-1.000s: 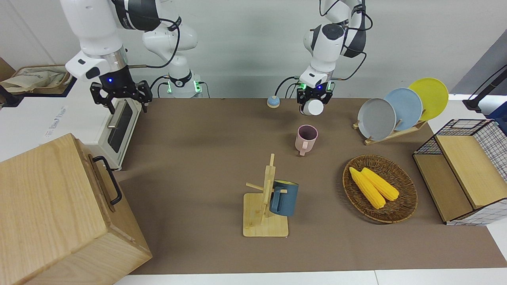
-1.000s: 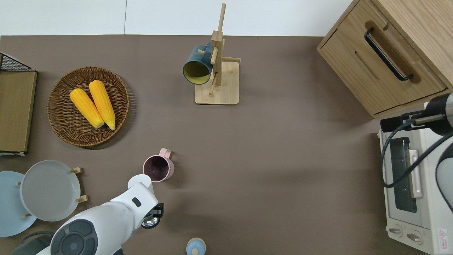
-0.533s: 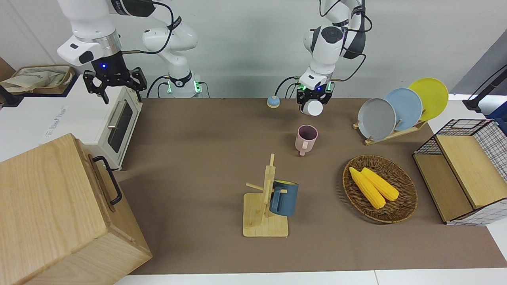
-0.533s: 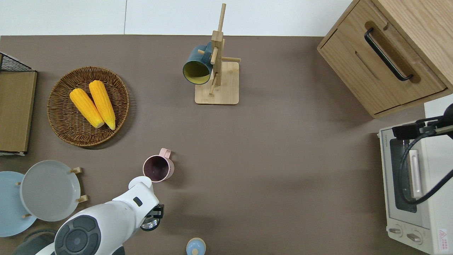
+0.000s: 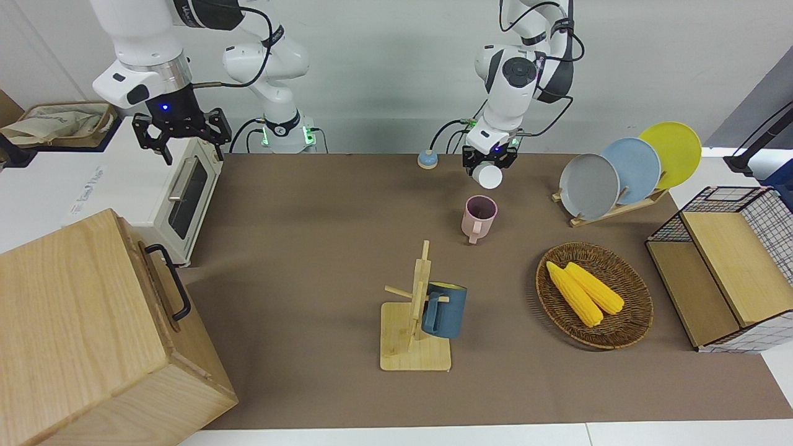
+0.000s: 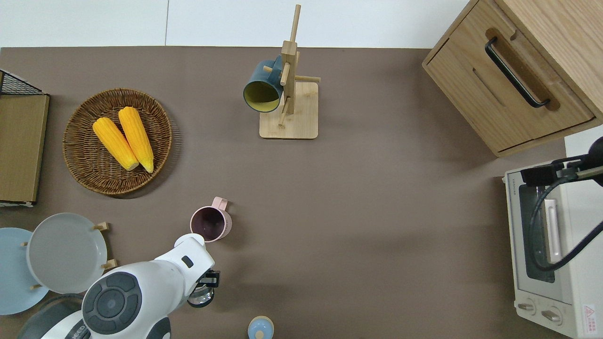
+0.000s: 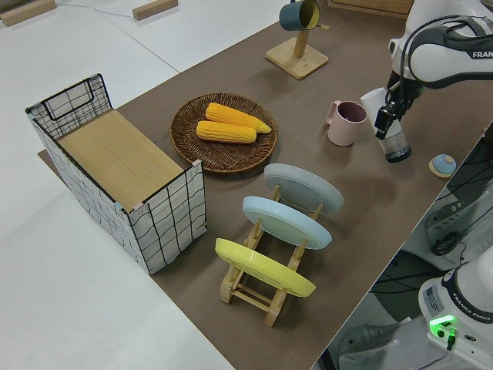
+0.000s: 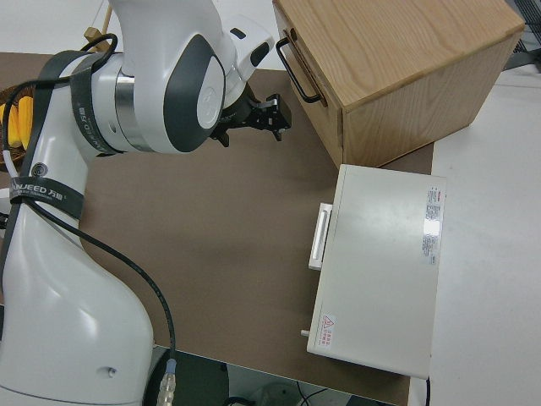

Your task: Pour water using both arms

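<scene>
**Left tool holding tilted bottle at pink mug; right tool spread wide above the oven**

My left tool (image 5: 489,160) is clamped on a clear bottle with a white cap (image 5: 489,176). The bottle is off the bench and tilted, its capped end pointing toward the pink mug (image 5: 478,217). In the overhead view the cap sits at the mug's rim on the side nearer to me, and the bottle's clear body (image 6: 201,296) shows under my left wrist. The side view shows the same bottle (image 7: 394,139) slanted beside the mug (image 7: 344,122), cap end raised. I cannot tell whether the cap touches the rim.

The mug stands upright on the brown bench (image 5: 322,248), its handle turned away from me. I cannot tell if it holds any liquid.

My right tool (image 5: 181,130) hangs over the white toaster oven (image 5: 186,192) at the right arm's end of the bench, fingers spread wide, gripping nothing.

A small blue knob-shaped item (image 5: 426,160) lies on the bench near my left arm's base.
</scene>
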`<move>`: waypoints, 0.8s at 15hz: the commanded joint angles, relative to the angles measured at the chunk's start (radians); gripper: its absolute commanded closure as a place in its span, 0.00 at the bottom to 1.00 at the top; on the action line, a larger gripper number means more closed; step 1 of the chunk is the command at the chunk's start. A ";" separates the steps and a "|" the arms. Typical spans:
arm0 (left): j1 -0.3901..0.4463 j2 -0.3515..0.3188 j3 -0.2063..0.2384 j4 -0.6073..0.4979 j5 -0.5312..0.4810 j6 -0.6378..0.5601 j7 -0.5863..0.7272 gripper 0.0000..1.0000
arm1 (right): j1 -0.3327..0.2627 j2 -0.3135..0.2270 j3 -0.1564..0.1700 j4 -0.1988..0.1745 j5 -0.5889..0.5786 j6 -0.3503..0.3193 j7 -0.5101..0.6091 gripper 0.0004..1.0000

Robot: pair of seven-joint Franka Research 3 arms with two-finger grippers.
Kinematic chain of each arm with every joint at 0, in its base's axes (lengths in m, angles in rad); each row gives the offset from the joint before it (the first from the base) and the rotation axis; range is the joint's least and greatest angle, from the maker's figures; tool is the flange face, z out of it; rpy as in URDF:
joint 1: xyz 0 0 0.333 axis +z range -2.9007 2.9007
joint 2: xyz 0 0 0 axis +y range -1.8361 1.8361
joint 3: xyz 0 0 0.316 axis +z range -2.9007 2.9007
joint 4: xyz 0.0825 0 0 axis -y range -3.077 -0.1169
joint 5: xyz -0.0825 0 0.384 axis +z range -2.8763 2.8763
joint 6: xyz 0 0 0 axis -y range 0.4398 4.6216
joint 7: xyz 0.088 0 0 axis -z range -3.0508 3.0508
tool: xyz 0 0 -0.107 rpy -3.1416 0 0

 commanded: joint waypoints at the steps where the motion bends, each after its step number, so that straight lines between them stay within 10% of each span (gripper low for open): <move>1: 0.007 0.021 0.011 0.056 0.002 -0.068 0.024 1.00 | -0.005 -0.009 0.006 0.018 0.011 -0.060 -0.002 0.01; 12: 0.005 0.020 0.011 0.058 0.007 -0.085 0.024 1.00 | 0.009 -0.009 0.007 0.036 0.029 -0.086 -0.002 0.01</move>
